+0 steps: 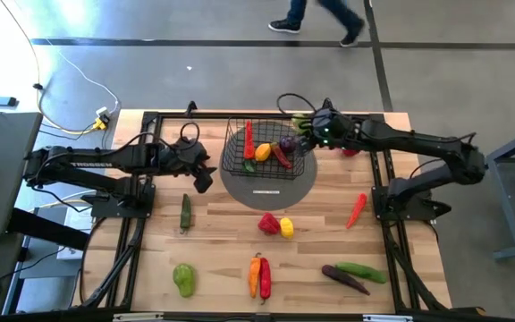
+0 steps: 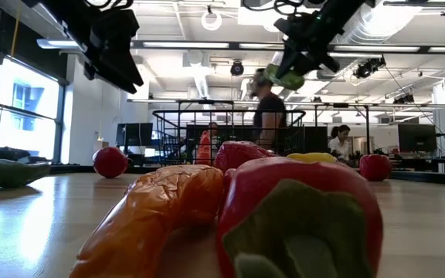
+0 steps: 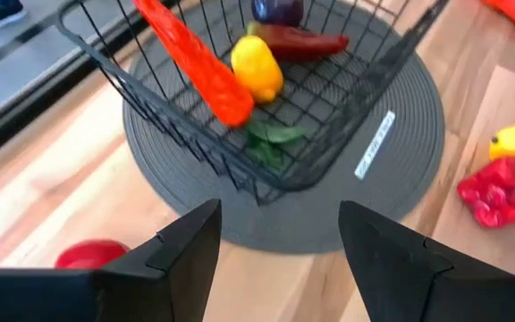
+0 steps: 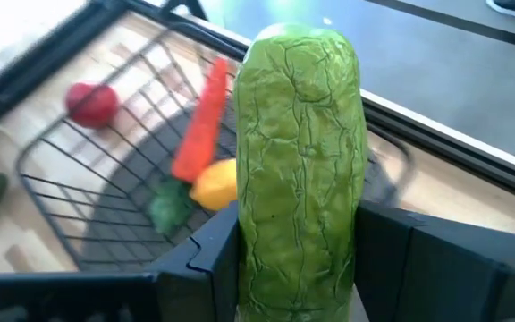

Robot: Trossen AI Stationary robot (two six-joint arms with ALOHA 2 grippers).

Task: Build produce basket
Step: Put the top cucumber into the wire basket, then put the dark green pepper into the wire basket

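The right gripper [image 4: 298, 246] pinches a green cucumber [image 4: 300, 152] upright above the basket's [image 1: 266, 165] right rim. The left gripper [image 3: 280, 246] hangs spread and empty beside the basket's left side. The basket sits on a grey mat [image 1: 304, 183], holding five pieces. About ten pieces lie on the table [image 1: 217, 259], with open wood between them.

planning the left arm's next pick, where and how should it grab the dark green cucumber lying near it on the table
Grip the dark green cucumber across its middle, coming straight down from above. It lies flat and alone on bare wood, long axis running front to back on the table, so the open left gripper fingers should straddle its narrow width, not its ends.
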